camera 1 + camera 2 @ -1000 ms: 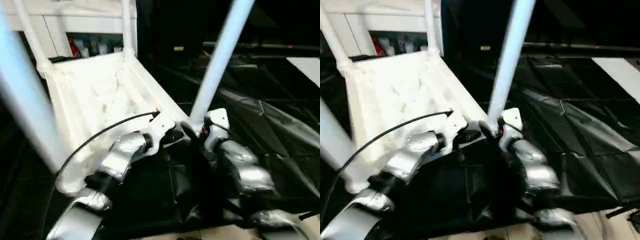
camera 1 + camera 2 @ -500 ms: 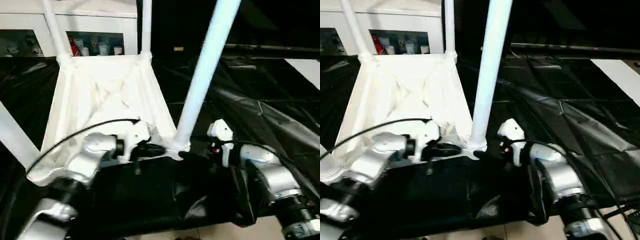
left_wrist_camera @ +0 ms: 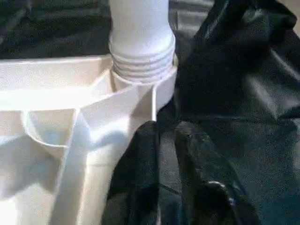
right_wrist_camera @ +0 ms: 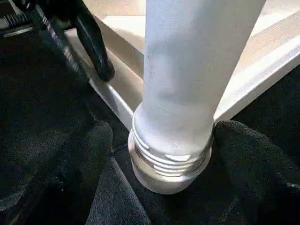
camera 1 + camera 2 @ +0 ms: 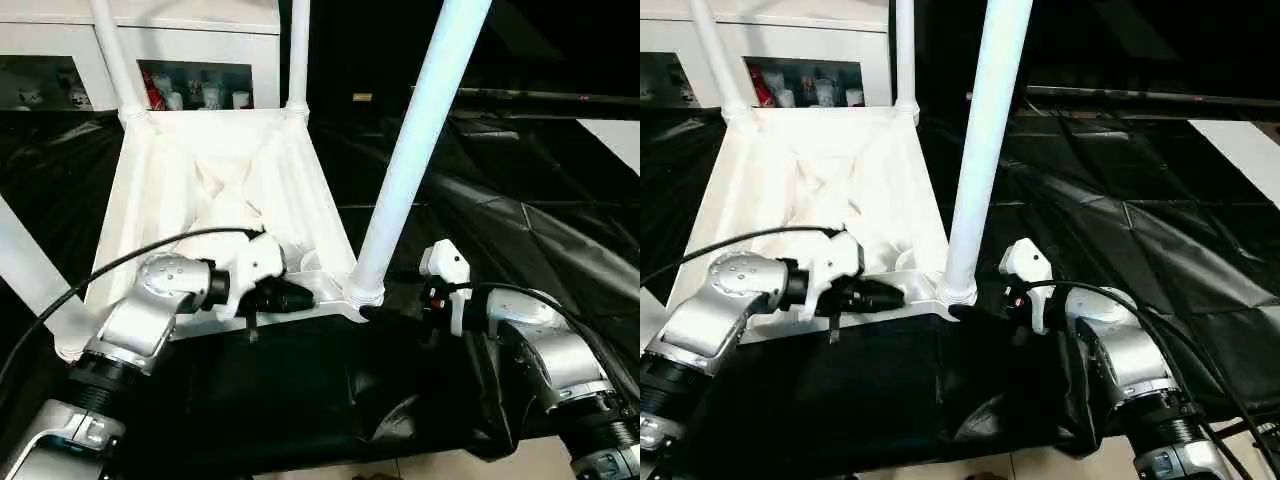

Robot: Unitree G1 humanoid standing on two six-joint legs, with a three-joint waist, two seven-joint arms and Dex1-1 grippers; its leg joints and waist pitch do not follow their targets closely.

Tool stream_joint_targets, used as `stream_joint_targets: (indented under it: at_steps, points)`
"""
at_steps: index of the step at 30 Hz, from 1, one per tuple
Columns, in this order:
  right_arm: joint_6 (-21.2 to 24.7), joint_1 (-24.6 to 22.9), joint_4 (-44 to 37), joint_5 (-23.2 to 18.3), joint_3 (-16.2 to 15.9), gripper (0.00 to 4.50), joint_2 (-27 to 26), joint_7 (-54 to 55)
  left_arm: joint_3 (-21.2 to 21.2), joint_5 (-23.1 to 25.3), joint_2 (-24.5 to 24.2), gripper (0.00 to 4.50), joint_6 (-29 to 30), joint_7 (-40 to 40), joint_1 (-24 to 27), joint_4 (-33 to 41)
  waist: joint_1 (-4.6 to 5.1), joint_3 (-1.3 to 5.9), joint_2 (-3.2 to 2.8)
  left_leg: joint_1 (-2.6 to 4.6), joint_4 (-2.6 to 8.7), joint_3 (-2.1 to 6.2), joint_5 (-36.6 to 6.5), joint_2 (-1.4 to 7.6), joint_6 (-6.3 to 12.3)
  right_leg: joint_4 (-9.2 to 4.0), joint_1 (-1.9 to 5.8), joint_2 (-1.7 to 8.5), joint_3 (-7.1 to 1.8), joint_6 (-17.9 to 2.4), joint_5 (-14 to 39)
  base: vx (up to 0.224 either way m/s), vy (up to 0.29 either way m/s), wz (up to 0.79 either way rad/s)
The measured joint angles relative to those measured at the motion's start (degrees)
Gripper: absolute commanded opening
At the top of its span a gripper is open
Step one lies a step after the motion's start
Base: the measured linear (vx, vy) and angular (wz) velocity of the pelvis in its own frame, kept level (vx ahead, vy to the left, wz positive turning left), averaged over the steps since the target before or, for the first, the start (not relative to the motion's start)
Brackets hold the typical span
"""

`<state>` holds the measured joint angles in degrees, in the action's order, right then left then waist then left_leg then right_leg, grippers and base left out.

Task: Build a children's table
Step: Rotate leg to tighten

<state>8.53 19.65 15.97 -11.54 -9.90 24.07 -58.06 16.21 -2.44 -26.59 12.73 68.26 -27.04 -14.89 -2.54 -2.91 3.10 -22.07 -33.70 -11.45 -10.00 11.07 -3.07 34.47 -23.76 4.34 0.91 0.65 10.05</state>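
Note:
The white children's table (image 5: 200,190) lies upside down on the black-draped work table, ribbed underside up, with its legs standing in the corner sockets. The near right leg (image 5: 415,150) rises from its threaded collar (image 4: 168,164). My left gripper (image 5: 300,297) is shut, and its fingertips (image 3: 145,140) rest against the table's near rim beside that socket. My right gripper (image 5: 385,313) is open, with one black finger (image 4: 89,150) on each side of the leg's base and a gap to the leg on one side.
A white cabinet (image 5: 200,50) with glass doors stands behind the table. Black drape (image 5: 520,220) covers the work table to the right, with a white patch (image 5: 615,135) at the far right. A black cable (image 5: 110,270) loops over my left forearm.
The table has been turned and now looks level. My right gripper has stayed open at the near right leg's base. My left gripper stays at the near rim.

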Motion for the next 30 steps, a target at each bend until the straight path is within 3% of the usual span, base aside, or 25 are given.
stream_joint_targets:
  at_steps: [8,30]
  points:
    - [0.08,-0.17,-0.11,0.17,0.02,3.9,0.45,0.2,1.65,2.0,1.59,1.67,-0.11,-2.63,-0.77,-1.03,-0.09,0.01,-0.01,0.09,-0.1,0.03,0.0,0.0,0.0,0.15,0.08,0.0,0.0,-0.03,-0.02,0.0,0.0,0.0]
    - [-0.05,-0.22,-0.14,0.65,-0.21,3.9,0.56,0.05,2.28,4.62,2.38,1.67,-2.28,-7.64,-3.18,-6.7,-0.07,0.01,-0.01,0.03,-0.23,0.1,0.02,0.0,-0.03,0.46,-0.06,0.01,0.0,-0.04,-0.05,0.0,0.0,0.0]
